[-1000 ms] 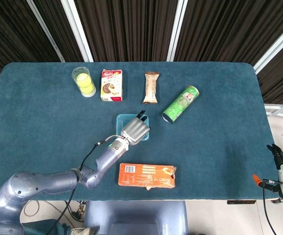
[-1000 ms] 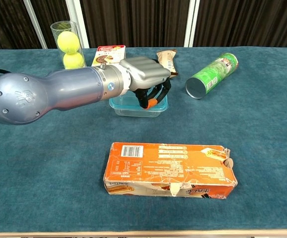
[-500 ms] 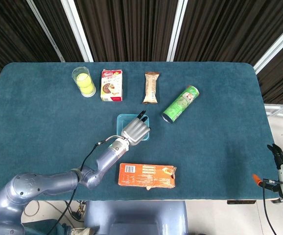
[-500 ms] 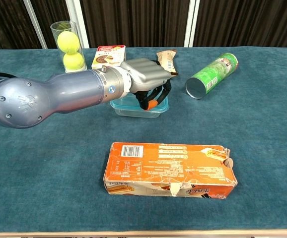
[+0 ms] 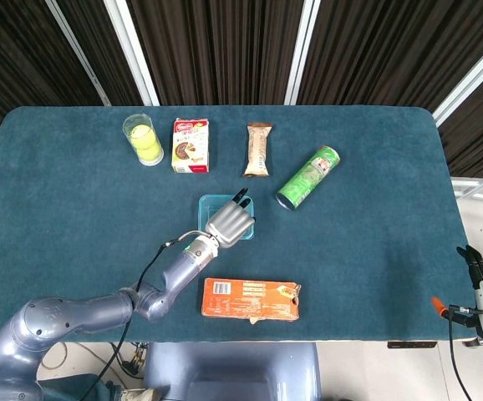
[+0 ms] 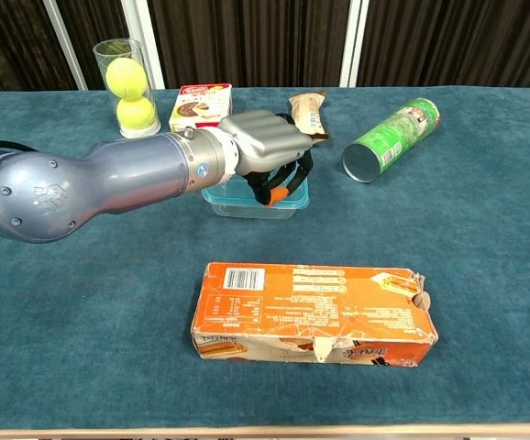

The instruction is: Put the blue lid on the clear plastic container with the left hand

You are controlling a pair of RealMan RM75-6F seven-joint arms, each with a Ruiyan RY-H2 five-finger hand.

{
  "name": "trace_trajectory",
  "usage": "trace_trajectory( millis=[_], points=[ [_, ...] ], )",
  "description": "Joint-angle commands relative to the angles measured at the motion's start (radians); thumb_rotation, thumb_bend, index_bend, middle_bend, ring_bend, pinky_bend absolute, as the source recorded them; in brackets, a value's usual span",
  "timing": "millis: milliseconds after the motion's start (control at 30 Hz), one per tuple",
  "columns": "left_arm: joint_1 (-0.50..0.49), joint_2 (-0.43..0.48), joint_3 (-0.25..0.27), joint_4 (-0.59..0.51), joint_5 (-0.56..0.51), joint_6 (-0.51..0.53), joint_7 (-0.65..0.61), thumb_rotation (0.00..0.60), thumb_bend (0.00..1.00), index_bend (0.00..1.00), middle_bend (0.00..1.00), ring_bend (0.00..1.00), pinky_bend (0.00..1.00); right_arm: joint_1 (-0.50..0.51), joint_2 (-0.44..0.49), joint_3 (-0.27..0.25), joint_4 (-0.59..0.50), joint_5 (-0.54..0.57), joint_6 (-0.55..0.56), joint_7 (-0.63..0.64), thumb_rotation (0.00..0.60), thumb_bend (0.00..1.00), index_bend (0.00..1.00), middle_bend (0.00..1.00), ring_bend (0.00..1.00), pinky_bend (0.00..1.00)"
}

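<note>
A table covered in dark teal cloth fills the scene. Behind it hang dark pleated curtains crossed by slanting white frame bars.

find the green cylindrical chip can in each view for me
Head view: the green cylindrical chip can lies on its side right of centre, upper half of the table.
Chest view: same can upper right, its metal bottom toward the camera.
Shared landmark: the wrapped snack bar just left of it.
</note>
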Motion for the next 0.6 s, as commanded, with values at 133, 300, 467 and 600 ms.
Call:
trace_trajectory(
  millis=[133,300,467,600],
  points=[
    [0.004,0.005,-0.012,-0.005,0.009,0.009,-0.007,0.6,0.51,0.71,0.61,0.17,0.02,-0.001,-0.001,0.001,0.001,0.0,0.002,-0.001,0.6,0.29,0.1,0.0,0.0,0.0],
    [0.006,0.047,-0.054,-0.072,0.027,0.06,-0.021,0.6,0.51,0.69,0.6,0.17,0.02,0.0,-0.002,0.0,0.002,-0.002,0.002,-0.004,0.6,0.29,0.1,0.0,0.0,0.0],
    [0.035,0.142,-0.098,-0.214,0.026,0.139,-0.025,0.6,0.46,0.41,0.41,0.13,0.02,-0.001,-0.005,0.0,0.006,-0.005,0.007,-0.009,0.6,0.29,0.1,0.0,0.0,0.0],
    [0.085,0.239,-0.095,-0.357,-0.031,0.213,0.036,0.6,0.35,0.25,0.22,0.06,0.03,0.0,-0.008,0.001,0.009,-0.006,0.01,-0.015,0.6,0.29,0.1,0.0,0.0,0.0]
  ],
)
